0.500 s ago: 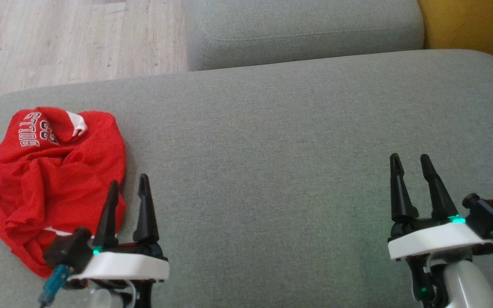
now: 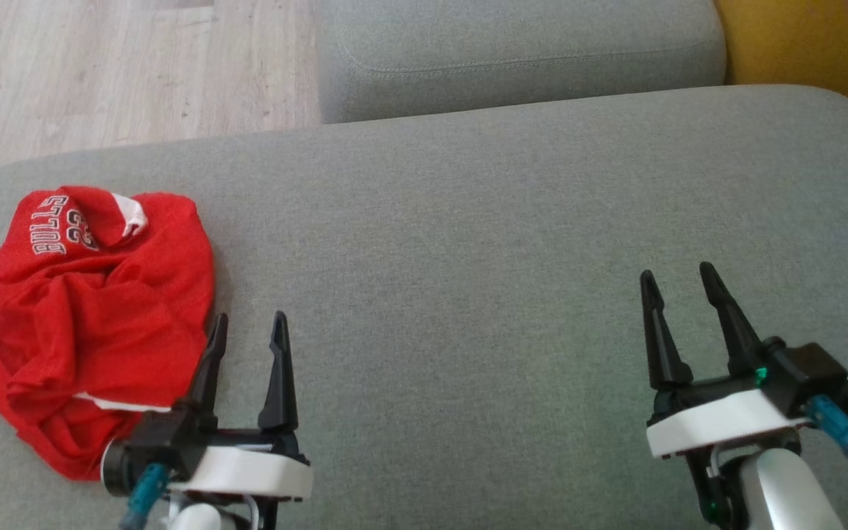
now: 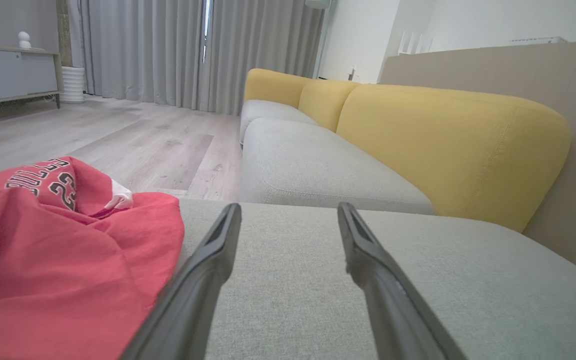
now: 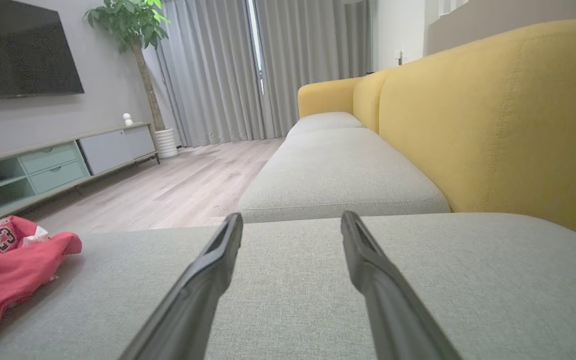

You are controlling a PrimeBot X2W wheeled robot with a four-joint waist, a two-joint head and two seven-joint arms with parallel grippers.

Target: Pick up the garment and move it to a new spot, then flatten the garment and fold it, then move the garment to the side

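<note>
Red mesh made up the single garment (image 2: 93,324), a crumpled jersey with white trim and lettering, heaped on a grey sofa cushion (image 2: 468,221). Two grippers hung over that cushion. The left gripper (image 2: 250,316) sat just to the right of the garment, one finger at the cloth's edge; whether it touched could not be told. Its jaws were spread wide and held nothing. The right gripper (image 2: 677,270) was well apart from the garment, far to its right, equally wide and empty. A second grey cushion (image 2: 520,59) lay beyond the first, with wooden floor (image 2: 100,73) to its left.
</note>
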